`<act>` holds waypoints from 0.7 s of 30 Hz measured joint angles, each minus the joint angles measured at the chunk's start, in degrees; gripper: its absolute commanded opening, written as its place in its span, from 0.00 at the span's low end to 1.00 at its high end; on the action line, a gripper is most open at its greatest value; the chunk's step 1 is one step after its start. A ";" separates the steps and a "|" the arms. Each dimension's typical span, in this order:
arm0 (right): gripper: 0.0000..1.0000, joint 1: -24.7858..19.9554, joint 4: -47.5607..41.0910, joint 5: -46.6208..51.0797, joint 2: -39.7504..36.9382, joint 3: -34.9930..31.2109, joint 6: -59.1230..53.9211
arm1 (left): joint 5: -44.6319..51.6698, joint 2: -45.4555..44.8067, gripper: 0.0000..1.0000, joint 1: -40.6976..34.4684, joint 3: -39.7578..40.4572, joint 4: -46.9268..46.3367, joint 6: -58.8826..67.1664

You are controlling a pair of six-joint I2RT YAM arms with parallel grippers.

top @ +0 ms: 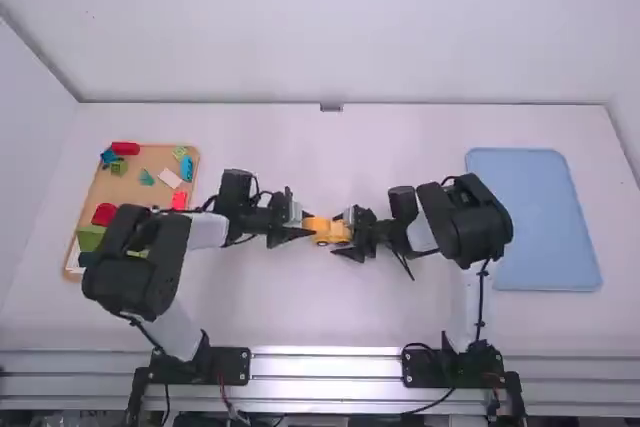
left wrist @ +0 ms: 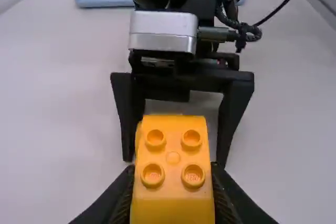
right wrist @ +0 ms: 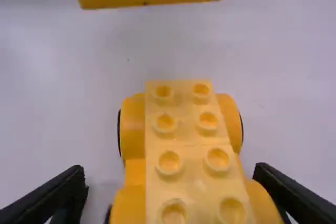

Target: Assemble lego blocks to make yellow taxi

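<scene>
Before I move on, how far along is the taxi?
Done: wheeled base, studs bare on top.
In hand: yellow block in the left gripper, apart from the base; right gripper open around the base.
To do: probably seat that block, then maybe more parts.

No txt, nos., labels, brands or signs legible in high view, L wrist view or R wrist view.
</scene>
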 measured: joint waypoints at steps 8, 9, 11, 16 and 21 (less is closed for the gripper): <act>0.47 -0.39 -0.13 -0.13 0.00 0.04 -0.72 | -1.16 3.67 0.08 -0.74 3.10 -0.94 -0.79; 0.46 -0.39 -0.09 -0.15 0.00 0.04 -0.85 | -1.20 4.83 0.08 -0.79 3.93 -1.18 -0.79; 0.45 -0.39 -0.13 -0.13 0.00 0.04 -0.94 | -1.33 6.05 0.07 -0.79 4.87 -1.75 -0.81; 0.45 -0.39 -1.22 -0.50 0.00 0.24 -1.01 | -1.51 7.54 0.04 -1.95 6.99 -6.08 1.49; 0.45 -0.39 -2.19 -0.96 0.00 0.50 -1.22 | -2.45 8.20 0.02 -3.61 7.41 -6.47 3.67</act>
